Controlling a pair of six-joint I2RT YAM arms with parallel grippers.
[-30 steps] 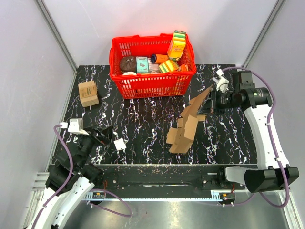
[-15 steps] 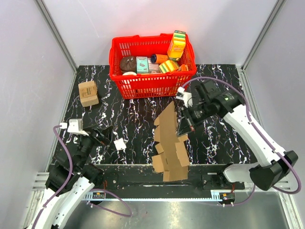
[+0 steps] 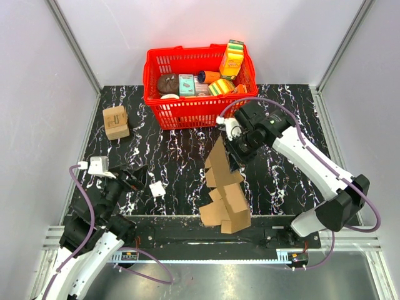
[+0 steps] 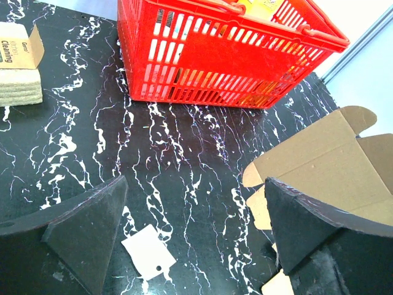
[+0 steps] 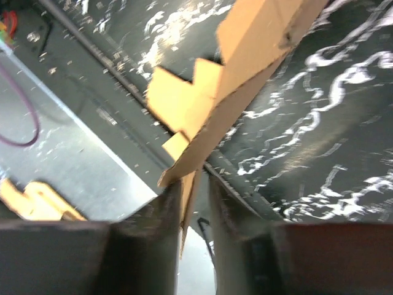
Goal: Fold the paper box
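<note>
The paper box (image 3: pixel 225 187) is a flat, unfolded brown cardboard sheet with notched flaps, stretching from mid-table to the near edge. Its near flaps reach over the rail. It also shows in the left wrist view, paper box (image 4: pixel 325 160), and in the right wrist view, paper box (image 5: pixel 245 67). My right gripper (image 3: pixel 234 156) is at the sheet's far end. In its wrist view the right gripper (image 5: pixel 195 184) has its jaws slightly apart. A cardboard edge lies against one finger, with a gap to the other. My left gripper (image 3: pixel 134 178) sits at the near left, and in its wrist view the left gripper (image 4: pixel 193 184) is wide open and holds nothing.
A red basket (image 3: pixel 200 112) full of colourful packages stands at the back centre, red basket (image 4: pixel 209 67). A small tan printed box (image 3: pixel 115 122) sits at the far left. A white tag (image 3: pixel 157 189) lies on the black marbled table near my left gripper.
My right arm has carried the cardboard sheet from the right side to the middle and toward the near edge. Its jaws have parted a little. The left arm has stayed still.
</note>
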